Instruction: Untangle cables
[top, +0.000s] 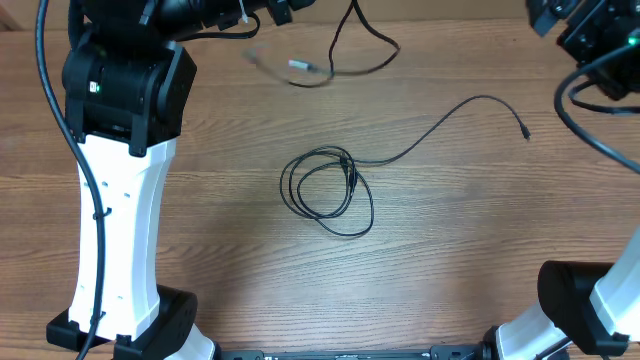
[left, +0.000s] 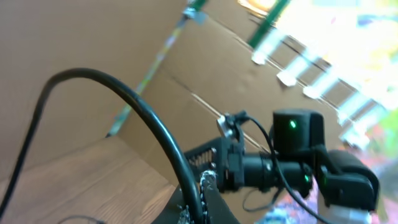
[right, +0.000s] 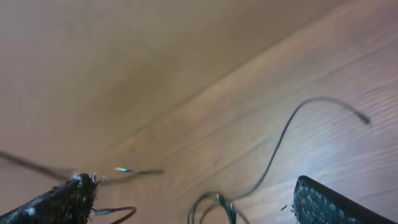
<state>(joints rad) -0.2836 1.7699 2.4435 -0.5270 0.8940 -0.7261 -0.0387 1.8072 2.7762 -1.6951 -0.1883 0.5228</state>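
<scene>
One black cable lies as a coiled loop (top: 325, 190) at the table's middle. Its free strand runs up right to a plug tip (top: 526, 134). A second cable (top: 345, 62) with a blurred silvery plug (top: 300, 66) lies at the back and rises out of the top edge by my left gripper (top: 275, 10). In the left wrist view the left gripper (left: 199, 202) is shut on a black cable (left: 143, 106) that arcs away to the left. My right gripper (right: 193, 183) is open and empty, high up at the back right, beyond the strand's plug tip.
The left arm's white column (top: 115, 220) stands at the left of the wooden table (top: 200, 170). The right arm (top: 590, 35) and its thick black wiring (top: 600, 140) are at the back right. Cardboard walls (left: 74, 50) and a camera (left: 298, 155) show behind the left gripper.
</scene>
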